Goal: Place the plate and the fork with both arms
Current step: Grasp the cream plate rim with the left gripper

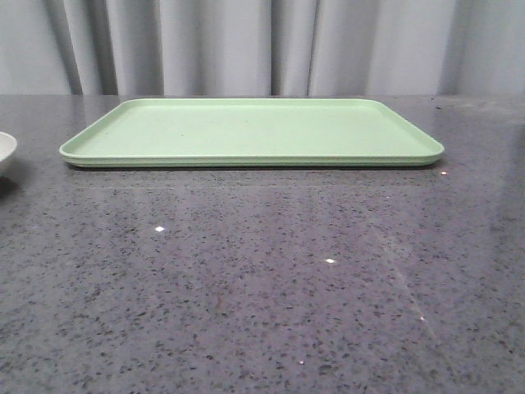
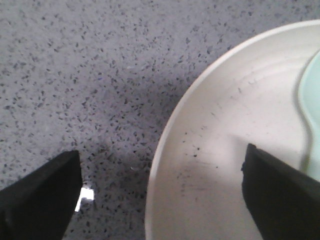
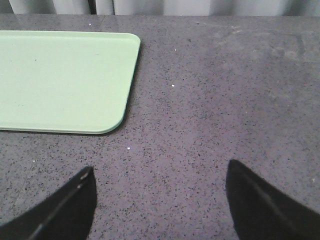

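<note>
Grey curtains are hanging behind a dark speckled stone tabletop (image 1: 262,287), and a flat light-green tray (image 1: 254,131) is lying across the far middle of it with nothing on it. At the far left edge of the front view a sliver of the cream-white plate (image 1: 5,149) is showing, sitting on the tabletop well apart from the tray. The left tool (image 2: 160,192) is hovering over that plate, its two black fingers spread wide and gripping nothing: one finger (image 2: 40,197) is hanging over bare stone outside the rim, the other over the inside of the dish, so the rim is lying between them. Something pale blue-green is resting inside the plate (image 2: 235,145) at the edge of the left wrist view, too cropped to name. The right tool (image 3: 157,202) is also standing wide open and empty, poised over bare tabletop just beside the near right corner of the tray. No fork is showing in any view, so I cannot tell where it is. Judging from this, the task is only beginning: the plate is not yet grasped, the fork is not yet reached, and both placements are remaining to be done
</note>
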Action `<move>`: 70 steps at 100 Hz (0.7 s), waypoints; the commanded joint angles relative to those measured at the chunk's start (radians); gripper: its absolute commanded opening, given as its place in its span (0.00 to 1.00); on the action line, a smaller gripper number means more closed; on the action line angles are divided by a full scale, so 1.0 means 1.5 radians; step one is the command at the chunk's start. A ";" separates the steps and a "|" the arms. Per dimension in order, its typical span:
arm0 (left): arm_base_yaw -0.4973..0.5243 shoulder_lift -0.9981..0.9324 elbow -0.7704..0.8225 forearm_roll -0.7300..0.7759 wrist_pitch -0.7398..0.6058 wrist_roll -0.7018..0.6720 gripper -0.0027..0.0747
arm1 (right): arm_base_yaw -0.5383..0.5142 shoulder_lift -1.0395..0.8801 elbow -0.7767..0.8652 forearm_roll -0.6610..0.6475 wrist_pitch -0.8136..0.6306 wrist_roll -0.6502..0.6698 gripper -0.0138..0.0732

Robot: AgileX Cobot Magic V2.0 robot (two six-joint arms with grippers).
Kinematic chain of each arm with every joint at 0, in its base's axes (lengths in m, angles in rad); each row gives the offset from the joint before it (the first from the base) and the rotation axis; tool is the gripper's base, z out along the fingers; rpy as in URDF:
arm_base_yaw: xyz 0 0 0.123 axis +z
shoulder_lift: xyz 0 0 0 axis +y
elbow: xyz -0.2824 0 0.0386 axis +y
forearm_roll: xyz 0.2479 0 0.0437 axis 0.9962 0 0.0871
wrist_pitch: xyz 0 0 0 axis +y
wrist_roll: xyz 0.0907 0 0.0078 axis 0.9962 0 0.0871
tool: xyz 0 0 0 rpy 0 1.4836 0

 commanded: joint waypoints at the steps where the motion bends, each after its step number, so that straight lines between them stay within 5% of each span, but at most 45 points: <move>1: 0.003 0.003 -0.023 -0.013 -0.036 -0.005 0.85 | -0.004 0.007 -0.024 -0.004 -0.053 -0.001 0.78; 40: 0.003 0.021 -0.023 -0.020 -0.027 -0.005 0.81 | -0.004 0.007 -0.024 -0.004 -0.052 -0.001 0.78; 48: 0.003 0.021 -0.023 -0.020 -0.024 -0.005 0.70 | -0.004 0.007 -0.024 -0.004 -0.052 -0.001 0.78; 70: 0.003 0.021 -0.023 -0.020 -0.018 -0.005 0.16 | -0.004 0.007 -0.024 -0.004 -0.052 -0.001 0.78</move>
